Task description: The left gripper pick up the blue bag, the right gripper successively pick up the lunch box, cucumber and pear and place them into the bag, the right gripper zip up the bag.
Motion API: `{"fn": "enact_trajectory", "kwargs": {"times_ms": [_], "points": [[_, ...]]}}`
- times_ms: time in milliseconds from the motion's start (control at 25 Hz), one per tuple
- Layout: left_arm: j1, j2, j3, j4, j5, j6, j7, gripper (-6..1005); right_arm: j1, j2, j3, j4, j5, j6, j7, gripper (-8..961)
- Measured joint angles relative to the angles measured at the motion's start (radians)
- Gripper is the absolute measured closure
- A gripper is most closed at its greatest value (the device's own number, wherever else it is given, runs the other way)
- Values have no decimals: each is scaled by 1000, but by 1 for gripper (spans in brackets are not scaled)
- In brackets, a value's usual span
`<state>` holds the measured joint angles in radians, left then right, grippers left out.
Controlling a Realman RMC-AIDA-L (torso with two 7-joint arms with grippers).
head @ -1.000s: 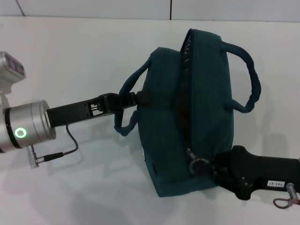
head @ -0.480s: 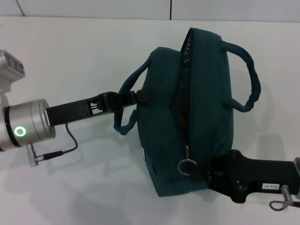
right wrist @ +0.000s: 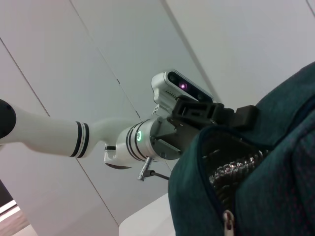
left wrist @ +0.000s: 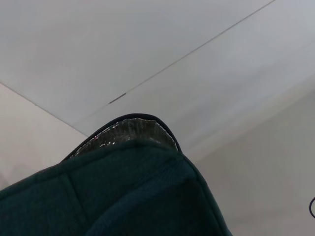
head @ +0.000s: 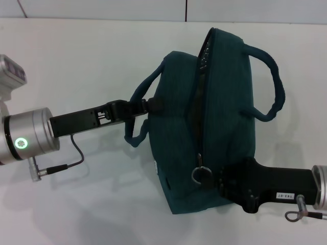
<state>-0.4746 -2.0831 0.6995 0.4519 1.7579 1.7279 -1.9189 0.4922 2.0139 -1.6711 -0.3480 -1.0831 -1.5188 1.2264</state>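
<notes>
My left gripper (head: 149, 105) is clamped on the side fabric of the large dark teal-blue fabric bag (head: 219, 132), which stands on the white table (head: 92, 56). My right gripper (head: 212, 178) pinches the metal ring zipper pull (head: 199, 175) at the bag's near end.

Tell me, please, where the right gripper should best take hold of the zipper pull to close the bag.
Probably grip the metal ring of the zipper pull, coming from the robot's right, where the right gripper sits. The ring stands clear of the blue bag.
</notes>
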Motion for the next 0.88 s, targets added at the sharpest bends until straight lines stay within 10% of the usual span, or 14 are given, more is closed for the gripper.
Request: {"fn": "enact_trajectory", "kwargs": {"times_ms": [880], "points": [[2,2,-2,3,-16,-7,12,885,-45,-27,105,-3,8,-70,-42,935]]}}
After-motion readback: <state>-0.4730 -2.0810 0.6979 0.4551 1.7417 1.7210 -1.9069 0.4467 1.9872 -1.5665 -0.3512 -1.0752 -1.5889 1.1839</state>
